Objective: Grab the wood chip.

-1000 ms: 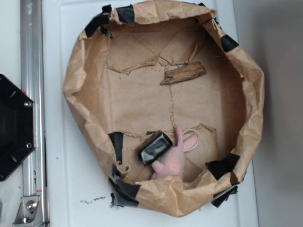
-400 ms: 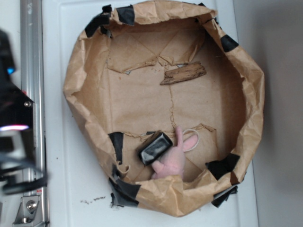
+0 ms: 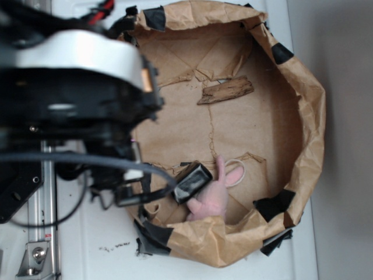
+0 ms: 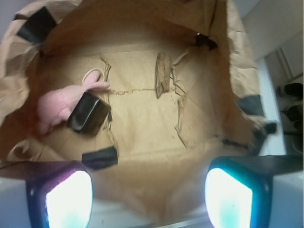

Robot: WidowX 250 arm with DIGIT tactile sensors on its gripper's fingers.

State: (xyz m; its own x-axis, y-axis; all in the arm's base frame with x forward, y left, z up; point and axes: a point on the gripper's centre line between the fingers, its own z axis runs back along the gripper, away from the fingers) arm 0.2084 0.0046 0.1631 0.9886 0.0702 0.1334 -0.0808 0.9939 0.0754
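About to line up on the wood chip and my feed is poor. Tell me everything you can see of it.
The wood chip is a flat, elongated splinter of brown wood with darker grain and jagged ends, a shade darker than the paper under it. It lies flat on the floor of the brown paper basin, in the far part, next to torn paper flaps. Nothing rests on it; the black block and pink plush toy sit well apart. It also shows in the wrist view.

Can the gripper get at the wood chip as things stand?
Probably yes. The wood chip lies alone on the paper floor, apart from the black block and pink toy, with nothing over it. The gripper is open at the left rim, facing it.
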